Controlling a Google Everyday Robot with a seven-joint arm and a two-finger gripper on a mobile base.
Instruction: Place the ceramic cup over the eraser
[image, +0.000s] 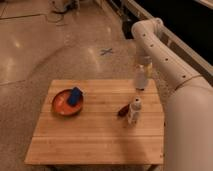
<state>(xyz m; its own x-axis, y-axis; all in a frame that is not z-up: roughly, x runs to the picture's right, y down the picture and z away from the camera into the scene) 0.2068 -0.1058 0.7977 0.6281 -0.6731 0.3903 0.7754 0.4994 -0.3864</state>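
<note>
The white ceramic cup (141, 79) is at the table's far right edge, under my gripper (144, 66). The gripper comes down from the arm at the upper right and holds the cup from above. I cannot tell whether the cup touches the wood. The eraser does not show in the camera view; it is hidden or out of sight.
A slim white bottle with a white top (133, 111) stands right of centre on the wooden table (95, 135), a small dark-brown oval thing (122, 111) beside it. An orange-red bowl (59, 107) at the left holds a blue block (75, 95). My arm (175, 75) spans the right side.
</note>
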